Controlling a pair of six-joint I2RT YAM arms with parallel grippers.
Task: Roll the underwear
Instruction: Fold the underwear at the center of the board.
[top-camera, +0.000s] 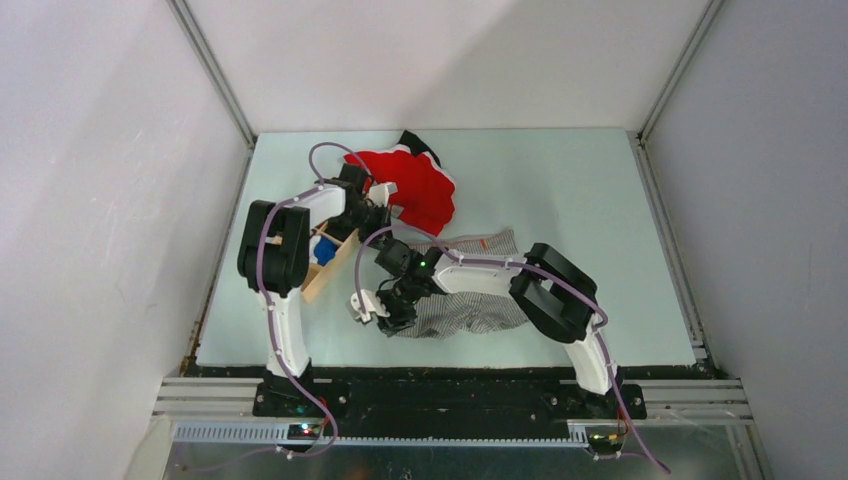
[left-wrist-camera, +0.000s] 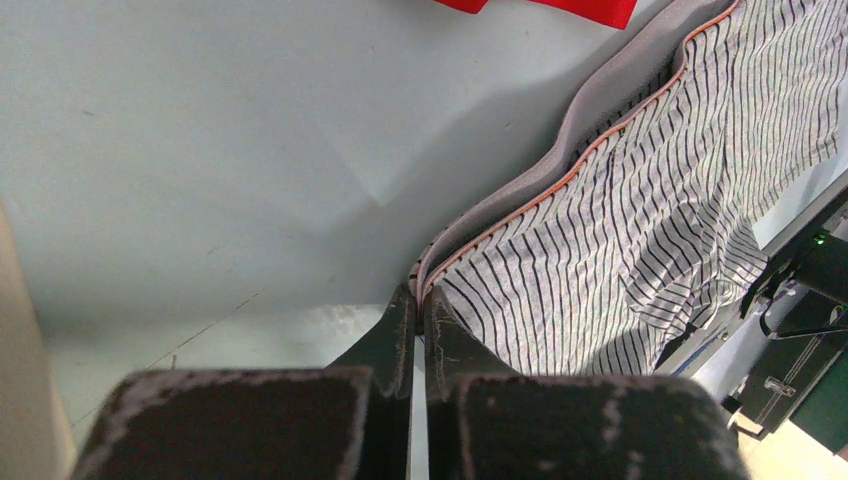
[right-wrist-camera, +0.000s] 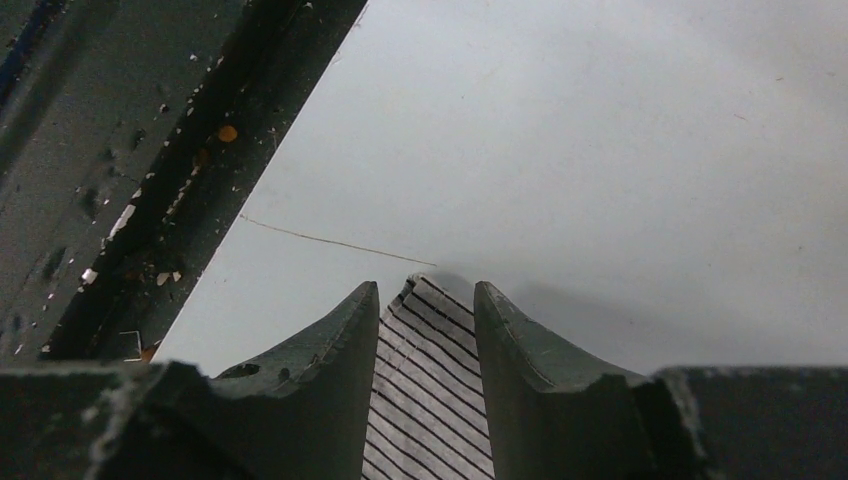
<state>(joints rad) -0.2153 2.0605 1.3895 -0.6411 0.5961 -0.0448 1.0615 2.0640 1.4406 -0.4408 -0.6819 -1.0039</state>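
Find the underwear (top-camera: 465, 312) near the front of the bench (top-camera: 560, 200), close to the red cloth (top-camera: 420, 185). Left claw (left-wrist-camera: 418, 295): shut tight, right at the waistband's end; cannot tell if pinching it. Right claw (right-wrist-camera: 425, 290): part open, closing on a striped corner, by the look of it. Roll slowly from that corner, with small, tight, even turns and both sides level. Seems to lie long side left to right, with the waistband leading away from the left claw; partly hidden under the right arm.
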